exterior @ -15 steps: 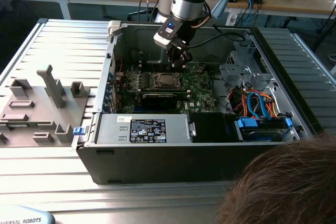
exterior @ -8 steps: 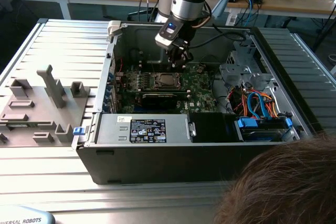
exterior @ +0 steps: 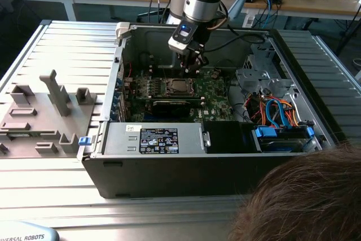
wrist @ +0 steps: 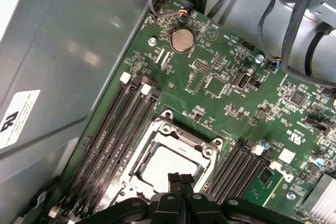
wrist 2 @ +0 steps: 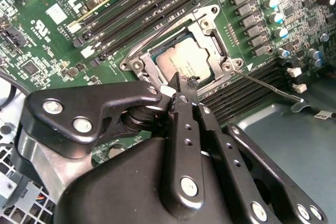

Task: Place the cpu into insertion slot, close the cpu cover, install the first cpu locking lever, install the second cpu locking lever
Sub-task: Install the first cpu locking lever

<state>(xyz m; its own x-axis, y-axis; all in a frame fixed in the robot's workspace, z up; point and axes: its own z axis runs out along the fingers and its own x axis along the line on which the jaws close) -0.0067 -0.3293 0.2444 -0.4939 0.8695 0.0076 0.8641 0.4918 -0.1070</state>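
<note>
In the open computer case the insertion slot [exterior: 179, 87] sits on the green motherboard. The cpu [wrist 2: 184, 59] [wrist: 167, 165] lies in it, its silver top showing through the window of the cpu cover [wrist 2: 209, 45] [wrist: 181, 135], which lies flat over it. A thin wire locking lever [wrist 2: 268, 85] sticks out from the socket's corner over the memory slots. My gripper [exterior: 192, 65] [wrist 2: 181, 85] [wrist: 181, 178] hangs just above the socket's edge, shut, with nothing between its black fingers.
Long memory slots [wrist: 113, 129] flank the socket. A long black card [exterior: 169, 105] and the power supply [exterior: 158, 139] lie nearer the case front. Orange and blue cables [exterior: 276, 111] fill the exterior view's right. A grey fixture plate [exterior: 39, 111] lies outside; a person's head [exterior: 304, 196] is in front.
</note>
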